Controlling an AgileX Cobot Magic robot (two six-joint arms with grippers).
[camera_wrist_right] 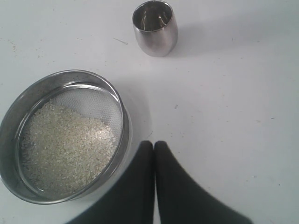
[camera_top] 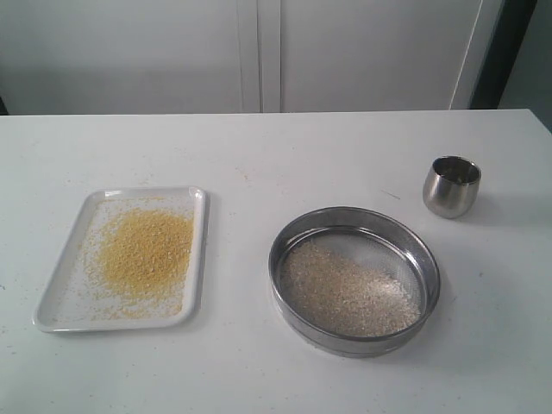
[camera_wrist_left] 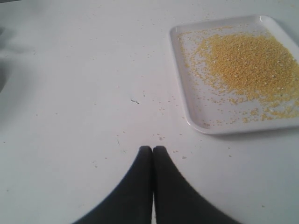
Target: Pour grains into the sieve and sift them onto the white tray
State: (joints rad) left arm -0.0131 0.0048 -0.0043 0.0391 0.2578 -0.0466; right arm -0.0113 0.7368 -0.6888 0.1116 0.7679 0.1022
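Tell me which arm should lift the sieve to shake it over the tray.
Right, probably: the sieve lies beside the right end effector, on that arm's side. The left end effector is by the tray, with the sieve out of its view.

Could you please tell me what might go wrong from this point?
The fine golden-yellow granules spread close to the low rim of the flat white rectangular tray; a nudge could spill them. The round stainless-steel sieve holding pale coarse grains rests directly on the white table, so moving it may drop leftover fines there.
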